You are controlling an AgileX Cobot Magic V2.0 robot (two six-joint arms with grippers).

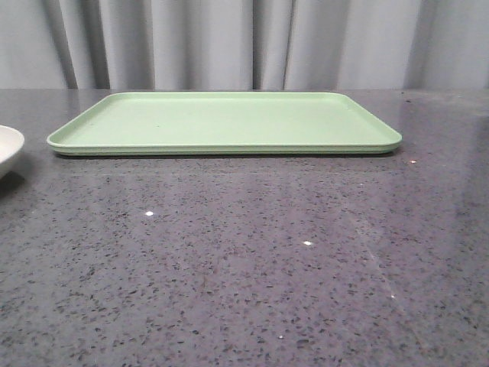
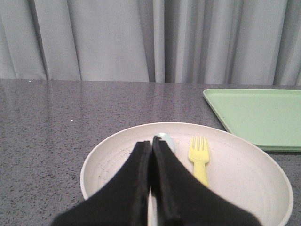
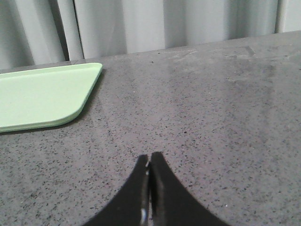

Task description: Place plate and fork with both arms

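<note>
The plate (image 1: 8,147) is seen at the left edge of the front view, on the bench (image 1: 244,267) beside the green tray (image 1: 225,122). The fork (image 2: 199,157) lies in the plate, right of the clenched left end effector (image 2: 151,143). The right end effector (image 3: 149,162) is clenched, grasping nothing, over bare bench.

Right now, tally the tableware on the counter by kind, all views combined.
Trays: 1, the light-green tray
Plates: 1, the plate
Forks: 1, the yellow fork, lying in the plate
Other utensils: 1, a pale blue utensil in the plate, mostly hidden behind the left gripper
Total: 4
</note>
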